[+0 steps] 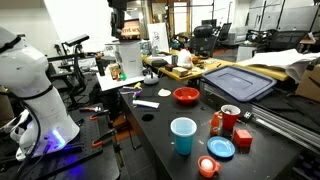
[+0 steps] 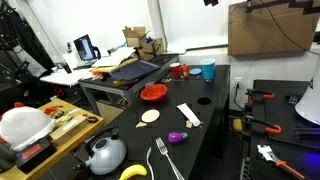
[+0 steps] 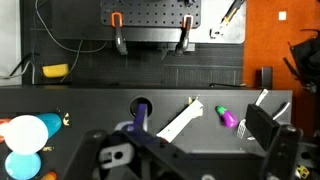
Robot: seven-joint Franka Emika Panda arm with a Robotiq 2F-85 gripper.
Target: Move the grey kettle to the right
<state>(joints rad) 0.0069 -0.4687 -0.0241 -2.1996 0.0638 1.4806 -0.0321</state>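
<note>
The grey kettle (image 2: 105, 153) is squat and domed with a dark top handle. It stands at the near end of the black table (image 2: 200, 100) in an exterior view, next to a banana (image 2: 133, 172). It does not show in the wrist view. My gripper (image 3: 190, 150) hangs high above the table, far from the kettle, with its dark fingers spread wide and nothing between them. Below it in the wrist view lie a purple toy eggplant (image 3: 228, 117), a white strip (image 3: 180, 120) and a fork (image 3: 262, 100).
On the table are a blue cup (image 1: 183, 135), a red bowl (image 1: 186, 95), a red mug (image 1: 229, 117), a blue lid (image 1: 221, 148) and a fork (image 2: 165, 160). A large grey-blue bin lid (image 1: 238, 82) lies behind. A pegboard with orange clamps (image 3: 118, 30) borders the table.
</note>
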